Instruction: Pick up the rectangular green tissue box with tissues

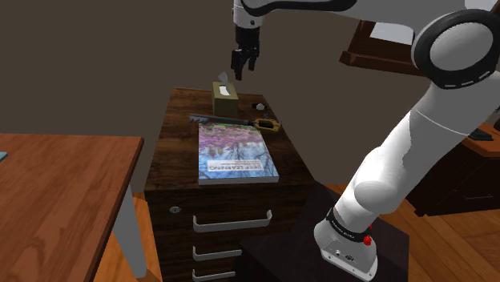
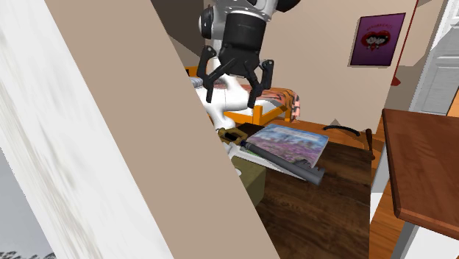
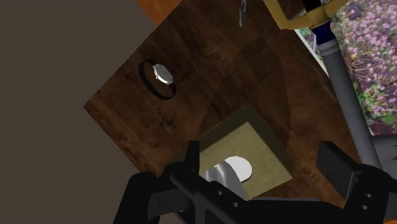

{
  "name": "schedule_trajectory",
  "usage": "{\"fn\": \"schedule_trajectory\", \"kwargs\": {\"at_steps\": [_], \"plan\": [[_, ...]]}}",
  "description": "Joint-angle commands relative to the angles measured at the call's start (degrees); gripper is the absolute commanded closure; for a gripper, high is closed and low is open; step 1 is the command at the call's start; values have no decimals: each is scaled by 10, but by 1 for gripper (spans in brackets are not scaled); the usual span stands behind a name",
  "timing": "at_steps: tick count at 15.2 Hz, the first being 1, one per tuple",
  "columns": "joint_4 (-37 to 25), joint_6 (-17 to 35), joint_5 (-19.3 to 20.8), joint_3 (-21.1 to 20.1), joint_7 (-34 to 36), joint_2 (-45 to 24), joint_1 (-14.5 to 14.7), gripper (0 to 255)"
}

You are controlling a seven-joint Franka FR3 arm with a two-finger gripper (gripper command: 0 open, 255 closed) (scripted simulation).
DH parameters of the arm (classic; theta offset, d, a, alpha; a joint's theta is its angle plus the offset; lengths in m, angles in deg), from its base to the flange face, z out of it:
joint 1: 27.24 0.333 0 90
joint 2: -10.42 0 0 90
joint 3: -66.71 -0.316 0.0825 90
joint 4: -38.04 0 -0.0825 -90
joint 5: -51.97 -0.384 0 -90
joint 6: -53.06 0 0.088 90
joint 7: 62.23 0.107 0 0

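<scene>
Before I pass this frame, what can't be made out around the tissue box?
- Tissue box: in the second exterior view, mostly hidden behind the beige wall; in the wrist view, its near end is covered by the gripper.
- Small ringed object on the cabinet top: too small to identify.
- Book: cover title too small to read in the shoulder view.
- Yellow-handled tool: handle end cut off by the wrist view's edge.

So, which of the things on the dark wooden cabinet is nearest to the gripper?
The olive-green rectangular tissue box with a white tissue poking out, just below the open black gripper; the flat purple-flowered book and yellow-handled tool lie farther away.
</scene>
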Motion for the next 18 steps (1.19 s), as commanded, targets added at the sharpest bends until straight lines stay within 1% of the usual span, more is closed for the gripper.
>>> {"fn": "schedule_trajectory", "kwargs": {"at_steps": [1,4,7,9,11,12,18], "plan": [[-55,-11,24,-2,-11,-55,-1,0],[-145,-36,60,-4,-26,-136,3,0],[-251,-68,96,-3,-46,-224,11,0],[-335,-95,120,-1,-64,-289,19,0],[-439,-130,144,5,-88,-365,30,0],[-442,-131,144,6,-89,-367,30,0],[-368,-79,142,5,-68,-349,25,0]]}}
